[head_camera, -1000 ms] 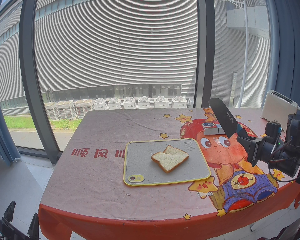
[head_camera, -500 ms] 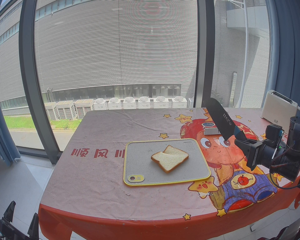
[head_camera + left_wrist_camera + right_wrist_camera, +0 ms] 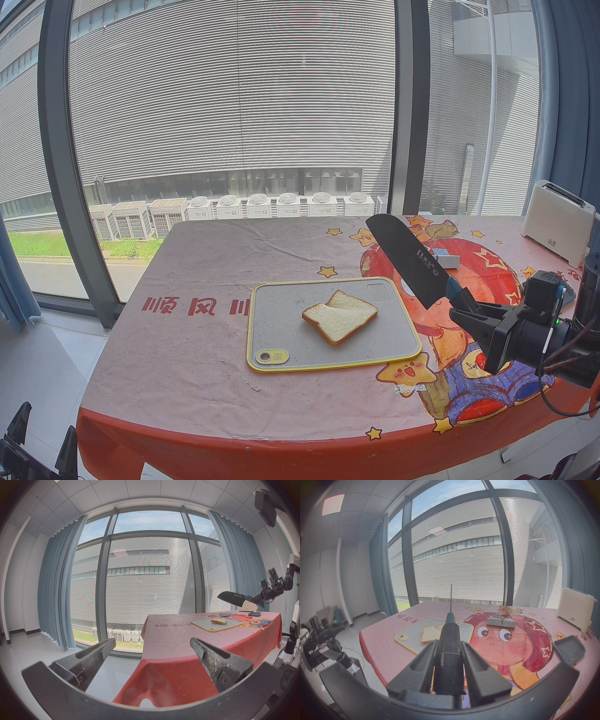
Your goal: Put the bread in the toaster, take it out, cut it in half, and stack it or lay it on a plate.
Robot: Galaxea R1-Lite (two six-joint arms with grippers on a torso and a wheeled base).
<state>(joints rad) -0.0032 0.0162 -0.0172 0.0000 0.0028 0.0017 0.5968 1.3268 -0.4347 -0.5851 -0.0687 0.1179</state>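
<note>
1. Head view, toward 4 o'clock of the scene: right gripper (image 3: 465, 301) clamped on the handle of a black-bladed kitchen knife (image 3: 409, 257), with the blade slanting up toward 10 o'clock, clear of the tablecloth (image 3: 206, 375).
2. At roughly 9 o'clock from that gripper and well apart from it: bread slice (image 3: 340, 317), flat on the grey, yellow-rimmed cutting board (image 3: 281, 325), in the board's 3 o'clock half, untouched by the blade.
3. Right wrist view: same grip from behind, fingers (image 3: 423, 667) pressed against both sides of the handle, blade edge-on, bread and board farther ahead on the table.
4. At 2 o'clock from the board, by the far right table edge: white toaster (image 3: 556, 222). Near it, a small dark tray (image 3: 569, 648). At 1 o'clock from the board, a low grey knife holder (image 3: 501, 621).
5. Left wrist view: left gripper (image 3: 152, 642) spread wide, holding nothing, low beside the table and far from the bread.
</note>
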